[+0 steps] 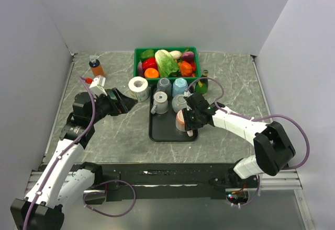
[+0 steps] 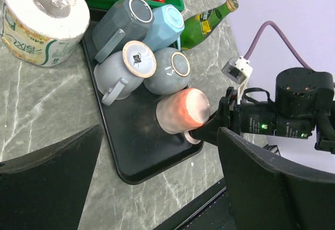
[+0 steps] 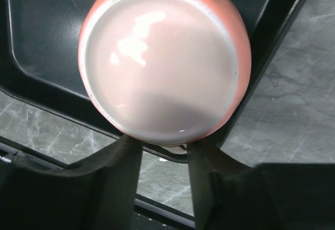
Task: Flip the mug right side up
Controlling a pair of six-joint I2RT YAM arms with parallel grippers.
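An orange mug (image 1: 180, 119) with a pale glossy face is upside down on the near right part of the black tray (image 1: 157, 134). My right gripper (image 1: 188, 126) is closing on the mug's handle. In the right wrist view the mug (image 3: 162, 57) fills the top, and the gripper (image 3: 163, 149) is closing on a pale bit of handle just below it. The left wrist view shows the mug (image 2: 180, 112) and the right gripper (image 2: 210, 130) beside it. My left gripper (image 1: 127, 103) is open and empty, left of the tray, and also shows in its own wrist view (image 2: 159, 138).
Several upside-down grey and light blue mugs (image 1: 163, 85) stand at the tray's far end. A toilet roll (image 1: 138, 86) sits left of them. A green basket (image 1: 137, 57) of vegetables is behind. A green bottle (image 1: 203, 83) lies to the right and a small orange bottle (image 1: 96, 65) at far left.
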